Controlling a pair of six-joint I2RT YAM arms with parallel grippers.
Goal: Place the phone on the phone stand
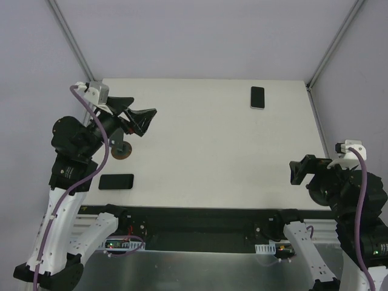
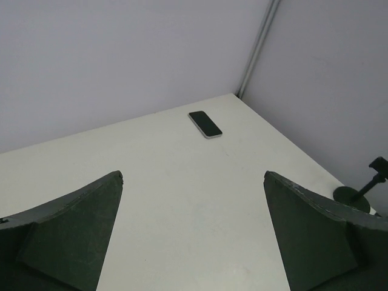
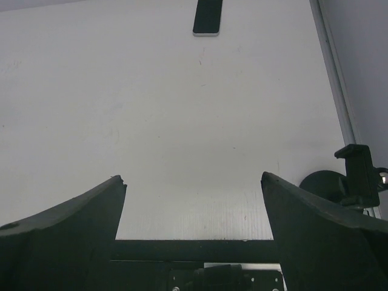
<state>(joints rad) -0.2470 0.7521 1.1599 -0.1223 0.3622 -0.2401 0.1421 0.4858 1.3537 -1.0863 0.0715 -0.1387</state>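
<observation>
A dark phone (image 1: 257, 97) lies flat at the far right of the white table; it also shows in the left wrist view (image 2: 205, 123) and the right wrist view (image 3: 207, 17). A second black phone (image 1: 116, 181) lies at the near left. A black phone stand (image 3: 357, 176) with a round base stands by the table's right edge, just right of my right gripper; the left wrist view also shows it (image 2: 357, 194). My left gripper (image 1: 138, 112) (image 2: 193, 174) is open and empty above the left side. My right gripper (image 1: 298, 171) (image 3: 193, 177) is open and empty over the near right edge.
A round brownish base with a dark post (image 1: 123, 150) stands under my left arm. Grey walls and corner posts (image 2: 254, 48) close in the table. The black front rail (image 3: 194, 251) lies below my right gripper.
</observation>
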